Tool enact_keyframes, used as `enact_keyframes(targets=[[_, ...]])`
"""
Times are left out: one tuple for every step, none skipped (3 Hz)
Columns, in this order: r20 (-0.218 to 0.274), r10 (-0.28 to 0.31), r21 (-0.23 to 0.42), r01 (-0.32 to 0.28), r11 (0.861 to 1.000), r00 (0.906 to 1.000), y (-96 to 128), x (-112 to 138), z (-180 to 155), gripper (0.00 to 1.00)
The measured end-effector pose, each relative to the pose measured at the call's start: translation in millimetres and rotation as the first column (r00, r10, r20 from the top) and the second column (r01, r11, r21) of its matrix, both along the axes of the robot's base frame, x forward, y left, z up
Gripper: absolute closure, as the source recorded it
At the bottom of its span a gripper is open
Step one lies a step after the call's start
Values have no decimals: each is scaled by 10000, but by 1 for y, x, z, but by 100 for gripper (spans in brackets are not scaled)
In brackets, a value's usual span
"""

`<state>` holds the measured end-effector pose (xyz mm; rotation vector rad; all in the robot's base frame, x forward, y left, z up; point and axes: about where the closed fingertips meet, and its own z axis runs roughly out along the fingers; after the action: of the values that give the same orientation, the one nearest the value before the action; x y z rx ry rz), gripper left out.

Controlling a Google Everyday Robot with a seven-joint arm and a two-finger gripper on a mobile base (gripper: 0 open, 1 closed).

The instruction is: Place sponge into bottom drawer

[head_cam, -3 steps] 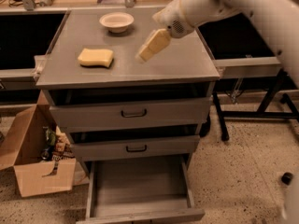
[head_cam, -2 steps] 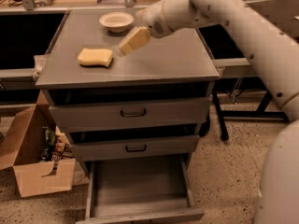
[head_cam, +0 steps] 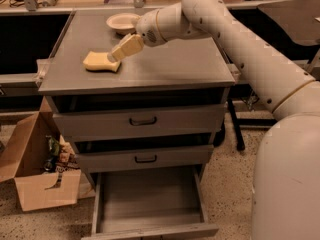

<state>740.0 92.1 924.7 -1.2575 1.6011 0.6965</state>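
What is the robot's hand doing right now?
Hand: at the sponge's right edge on the cabinet top; open or closed cannot be told.

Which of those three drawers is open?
The bottom drawer, pulled out with its floor showing; top drawer and middle drawer are pushed in. The gripper is at the sponge on top.

The grey table has a flat, plain top and carries two things. The yellow sponge lies flat in the left half, a little nearer the middle than the left edge and about halfway between the back and front edges. The white bowl stands upright near the back edge, left of centre, well apart from the sponge. The gripper slants down over the table to the sponge's right end; whether it touches the sponge cannot be told.
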Motion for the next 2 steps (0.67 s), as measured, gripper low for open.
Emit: enact_keyframes(targets=[[-288, -114, 298, 123, 9995, 9995, 13, 1, -18, 0], [-477, -132, 625, 161, 9979, 9988, 25, 6, -32, 0]])
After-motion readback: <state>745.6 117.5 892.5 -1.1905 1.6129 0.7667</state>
